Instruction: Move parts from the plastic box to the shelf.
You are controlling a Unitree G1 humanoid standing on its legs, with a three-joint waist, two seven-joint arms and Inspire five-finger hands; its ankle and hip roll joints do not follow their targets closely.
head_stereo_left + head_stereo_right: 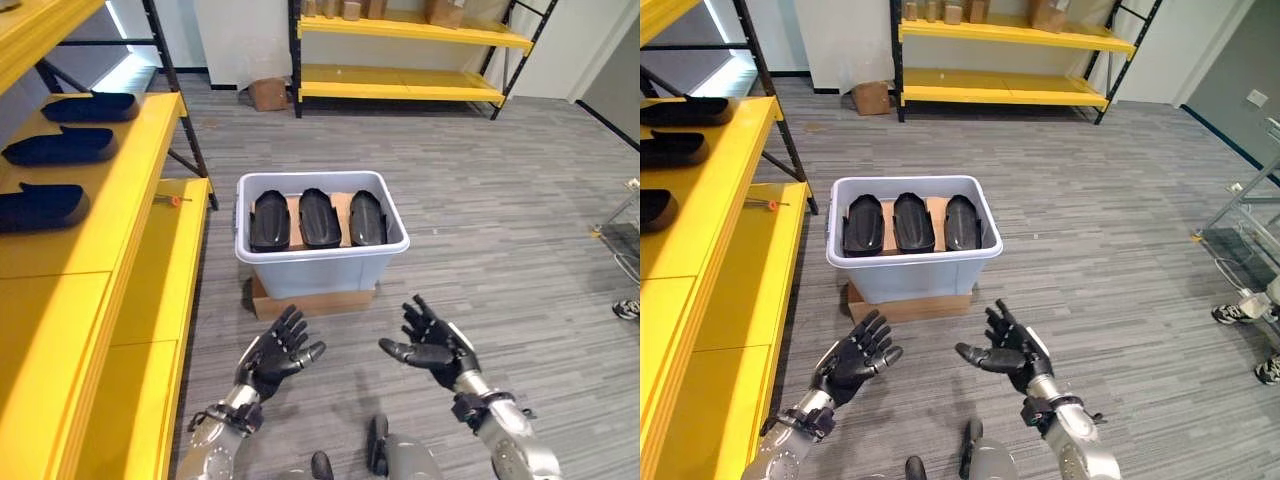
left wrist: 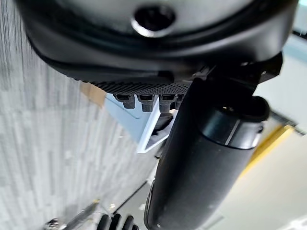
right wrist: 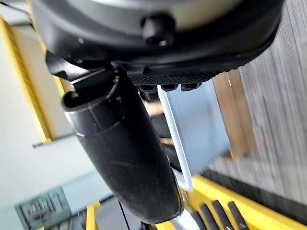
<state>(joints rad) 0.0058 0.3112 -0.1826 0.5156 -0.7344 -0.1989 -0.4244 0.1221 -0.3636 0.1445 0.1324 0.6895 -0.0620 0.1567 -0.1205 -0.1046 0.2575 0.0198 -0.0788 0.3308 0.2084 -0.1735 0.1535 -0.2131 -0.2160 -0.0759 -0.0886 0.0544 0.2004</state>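
Before the plastic box [image 1: 320,255] | we are holding left hand [image 1: 278,354] and right hand [image 1: 432,342] spread wide, empty | three parts [image 1: 318,218] waiting | reaching in next.

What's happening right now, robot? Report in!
Left hand and right hand open, empty, short of plastic box. Three black parts inside it. Nothing between hands and box.

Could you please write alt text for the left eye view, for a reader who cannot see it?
Two dark robot hands, the left hand and right hand, hover open above a grey floor before a pale plastic box holding three black moulded parts side by side. On the left, a yellow metal shelf carries three similar black parts.
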